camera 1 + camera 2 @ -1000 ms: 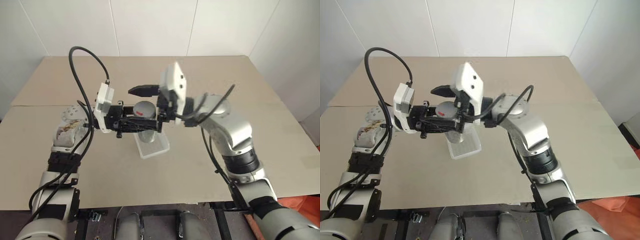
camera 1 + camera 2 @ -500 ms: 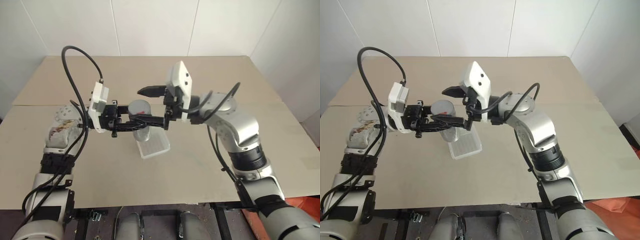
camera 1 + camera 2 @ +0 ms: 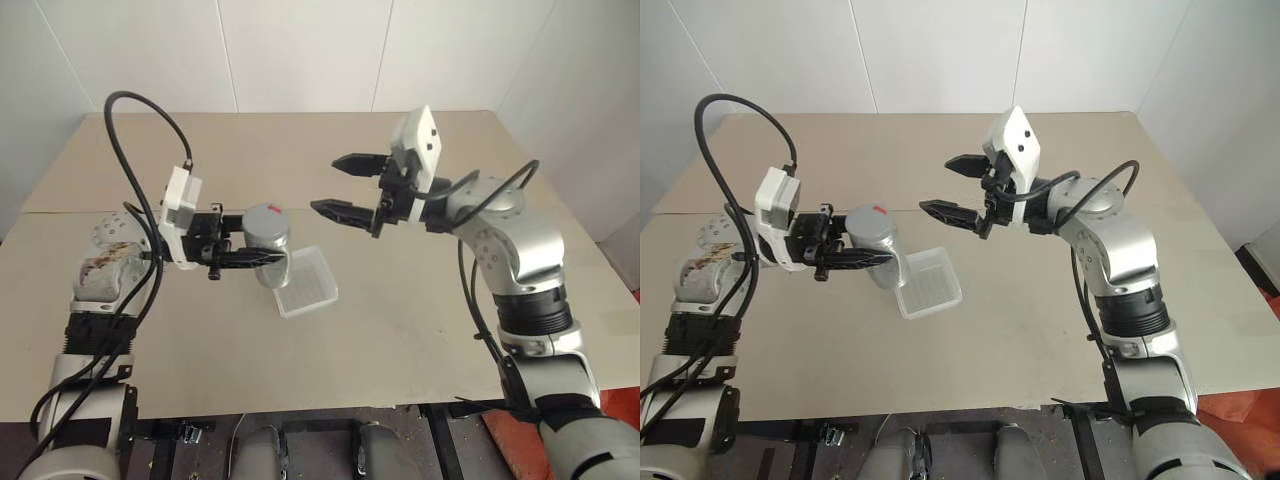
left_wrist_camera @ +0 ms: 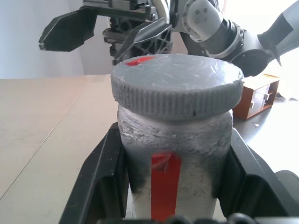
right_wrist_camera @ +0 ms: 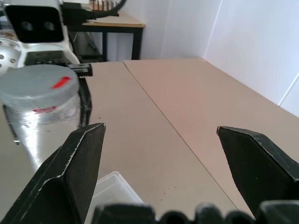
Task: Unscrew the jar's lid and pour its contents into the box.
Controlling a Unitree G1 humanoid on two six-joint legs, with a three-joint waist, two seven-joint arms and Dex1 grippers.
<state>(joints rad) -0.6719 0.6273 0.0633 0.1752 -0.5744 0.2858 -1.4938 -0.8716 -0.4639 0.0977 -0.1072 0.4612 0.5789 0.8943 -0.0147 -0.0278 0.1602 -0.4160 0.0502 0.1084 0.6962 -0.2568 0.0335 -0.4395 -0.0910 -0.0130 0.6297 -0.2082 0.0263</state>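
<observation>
Jar (image 3: 268, 250) is standing upright above the table (image 3: 400, 320), held by the left gripper (image 3: 262, 258), whose fingers are clamping its body. Lid (image 4: 177, 88) is sitting on top. Box (image 3: 306, 283) is lying just beside it. Right gripper (image 3: 338, 186) is hovering apart, fingers spread wide.

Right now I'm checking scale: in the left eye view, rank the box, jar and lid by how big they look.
1. Jar and box: look alike, and the jar is raised nearer the camera, so no ranking.
2. Lid: smallest.
</observation>
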